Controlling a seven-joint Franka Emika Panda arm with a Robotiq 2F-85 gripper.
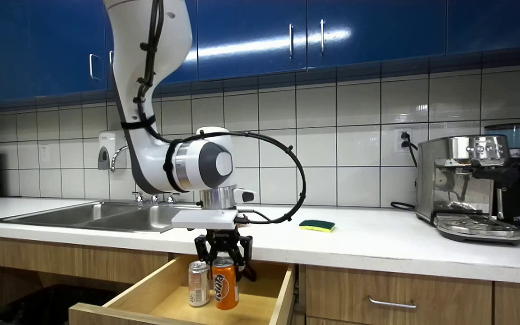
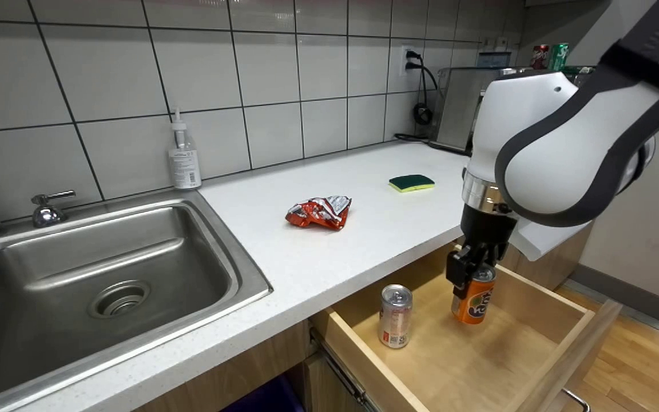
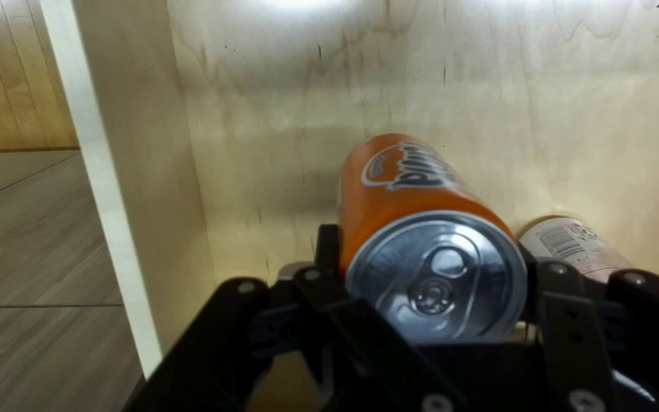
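In the wooden drawer (image 1: 151, 293), the gripper (image 1: 225, 271) has its fingers snug against both sides of an orange Fanta can (image 1: 226, 289), near the top. That straight metal wall is where I'd hold it: probably slick, stiff if sealed, weighty if full. A silvery drink can (image 1: 199, 284) stands near; farther back lies a scrub sponge (image 1: 317, 225).
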